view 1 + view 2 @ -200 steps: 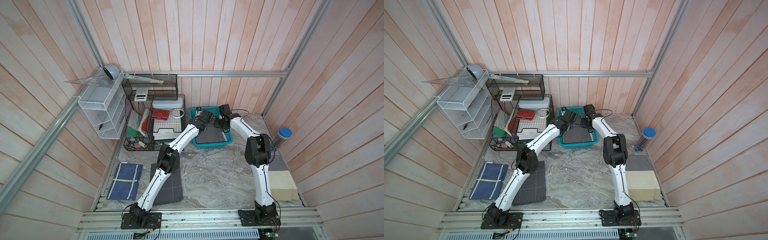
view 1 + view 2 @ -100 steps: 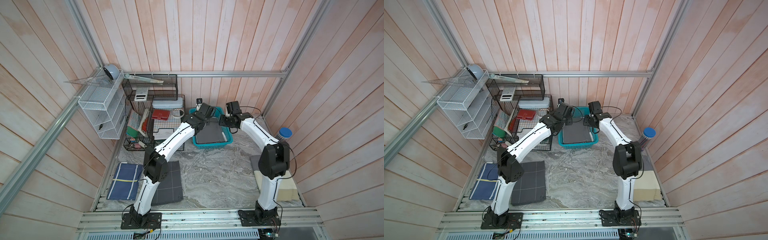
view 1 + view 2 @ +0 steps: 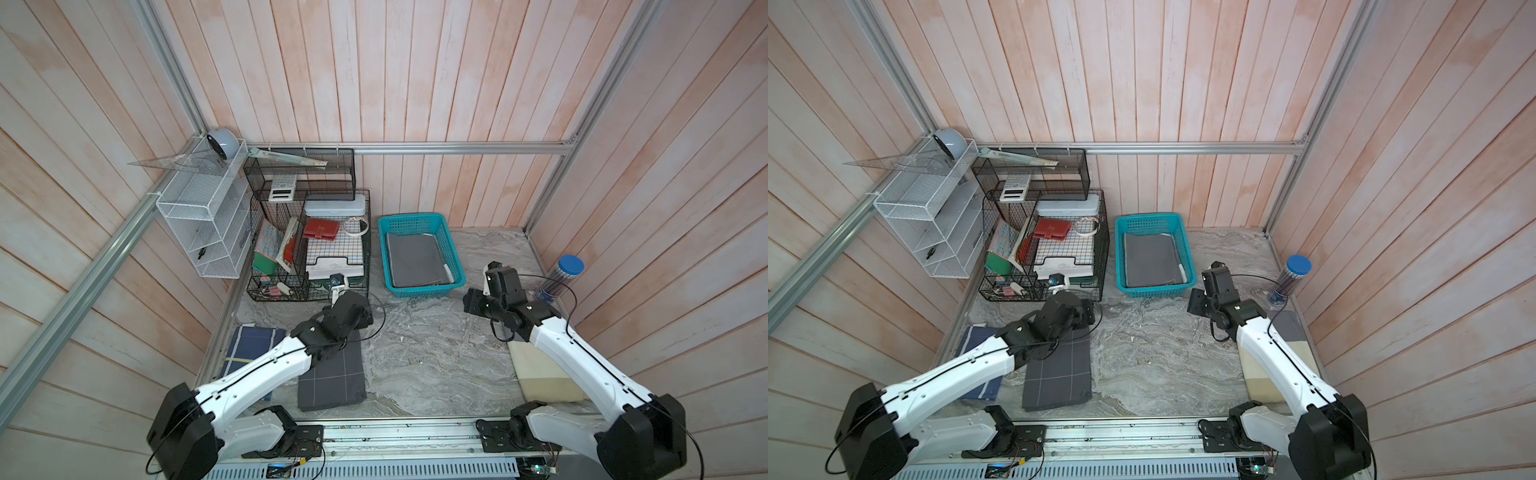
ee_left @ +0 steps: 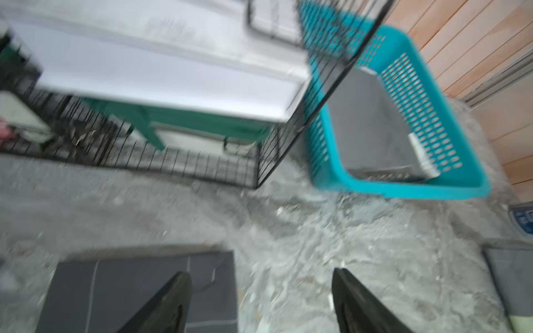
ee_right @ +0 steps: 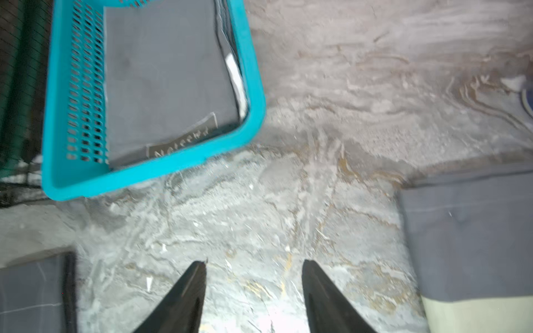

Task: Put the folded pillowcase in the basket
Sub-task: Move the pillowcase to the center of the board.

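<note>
Closest to the robot, a dark checked cloth (image 3: 332, 382) lies at 7 o'clock on the grey table (image 3: 415, 353). A cream pad (image 3: 536, 384) lies at 4 o'clock. Farther back, at 12 o'clock, sits the blue-green basket (image 3: 428, 291). The folded pillowcase (image 3: 415, 262) is grey and lies flat on the bottom of the basket, inside all four walls. So I think the job is done. All that looks left is for the arms to go home.

Now the grippers. The left gripper (image 4: 259, 302) hangs at 10 o'clock, above the far corner of the checked cloth. Its two fingers are wide apart with nothing between them. The right gripper (image 5: 253, 294) hangs at 2 o'clock above bare table, just on the near side of the basket. Its fingers are apart too, a bit less wide, and they hold nothing. Neither gripper touches the basket or the pillowcase.
</note>
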Available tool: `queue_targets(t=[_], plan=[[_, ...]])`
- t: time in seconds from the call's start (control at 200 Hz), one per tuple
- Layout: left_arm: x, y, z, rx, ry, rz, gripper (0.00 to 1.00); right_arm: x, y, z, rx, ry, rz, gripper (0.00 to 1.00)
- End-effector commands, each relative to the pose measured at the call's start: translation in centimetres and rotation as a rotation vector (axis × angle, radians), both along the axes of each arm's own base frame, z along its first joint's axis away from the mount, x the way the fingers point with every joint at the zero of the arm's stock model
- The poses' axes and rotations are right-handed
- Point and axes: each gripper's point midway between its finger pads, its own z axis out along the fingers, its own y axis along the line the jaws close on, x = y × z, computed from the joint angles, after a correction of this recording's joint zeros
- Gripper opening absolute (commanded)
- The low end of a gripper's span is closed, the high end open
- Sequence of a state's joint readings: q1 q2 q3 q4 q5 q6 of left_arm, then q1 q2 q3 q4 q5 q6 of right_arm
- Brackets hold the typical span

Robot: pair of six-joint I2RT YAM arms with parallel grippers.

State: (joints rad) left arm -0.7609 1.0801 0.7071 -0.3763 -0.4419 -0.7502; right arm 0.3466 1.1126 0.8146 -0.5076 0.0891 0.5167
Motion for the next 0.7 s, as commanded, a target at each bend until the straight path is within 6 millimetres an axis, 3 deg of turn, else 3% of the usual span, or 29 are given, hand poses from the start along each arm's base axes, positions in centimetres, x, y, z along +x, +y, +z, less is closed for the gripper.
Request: queue_targets(t=[0.0, 0.09, 0.195, 0.285, 0.475, 0.6, 0.695], plan=[[-2.7, 1.0, -1.9, -0.173, 0.018, 0.074, 0.86, -2.1, -2.4, -2.8, 0.008, 0.064, -0.102, 0.63], [-3.8, 0.7, -3.4, -0.255, 0.028, 0.082, 0.87, -2.9, -4.5, -4.0, 0.010, 0.089, -0.198, 0.64], [-3.8, -0.1, -3.7, -0.297, 0.023, 0.078, 0.87, -3.0, -6.1, -5.0, 0.069, 0.109, -0.265, 0.66], [-3.4, -0.3, -3.0, -0.248, 0.015, 0.060, 0.87, -2.8, -8.1, -5.7, 0.064, 0.149, -0.323, 0.66], [-3.2, 1.1, -0.7, -0.113, -0.040, 0.043, 0.95, -4.0, -13.3, -7.5, -0.001, 0.284, -0.501, 0.67], [-3.5, 1.8, -0.5, -0.093, -0.053, 0.035, 0.98, -5.0, -15.3, -9.2, -0.056, 0.343, -0.602, 0.82], [-4.0, 2.1, -1.2, -0.113, -0.051, 0.038, 1.00, -5.0, -14.9, -11.1, 0.033, 0.369, -0.618, 0.88]])
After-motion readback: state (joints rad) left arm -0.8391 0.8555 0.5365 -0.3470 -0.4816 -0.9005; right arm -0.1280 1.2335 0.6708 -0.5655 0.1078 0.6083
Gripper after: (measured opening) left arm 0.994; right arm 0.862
